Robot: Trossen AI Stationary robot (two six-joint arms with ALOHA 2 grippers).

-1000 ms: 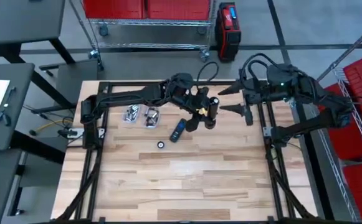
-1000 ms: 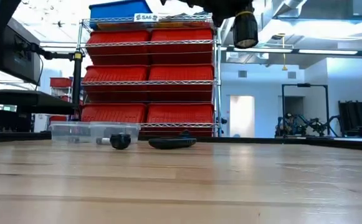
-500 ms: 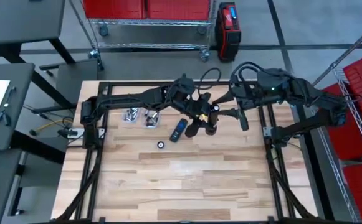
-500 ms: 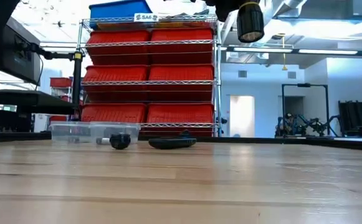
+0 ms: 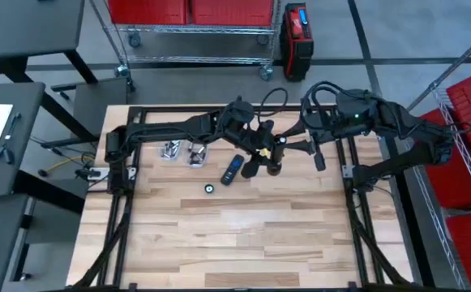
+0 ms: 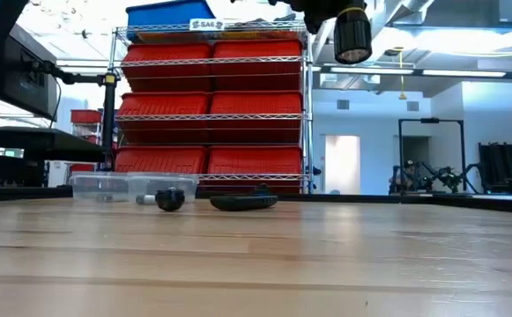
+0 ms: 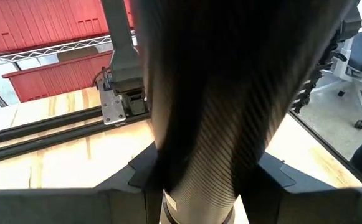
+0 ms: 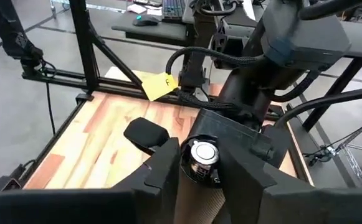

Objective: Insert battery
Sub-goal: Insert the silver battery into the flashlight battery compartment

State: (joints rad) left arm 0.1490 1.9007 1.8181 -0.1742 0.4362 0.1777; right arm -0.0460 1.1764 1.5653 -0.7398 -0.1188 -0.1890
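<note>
Hovering Over a Pale Wood Worktop

Left end effector [image 5: 261,165] grips a dark flashlight [image 6: 352,35] at frame centre; right end effector [image 5: 312,148], beside it, holds its jaws apart. Worktop [image 5: 243,235]: remote [image 5: 232,169], clear bins [image 5: 182,151]. Red shelving [image 6: 211,114] behind.

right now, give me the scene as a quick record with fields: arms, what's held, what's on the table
left gripper: raised above the table's back middle, jaws shut on the flashlight body
right gripper: close beside the flashlight body, on its right
table: wooden
lying on table: dark handheld device, small round cap
clear containers: two, side by side, back left
battery: a silver-topped cylinder shows in the right wrist view; whether it is seated cannot be told
</note>
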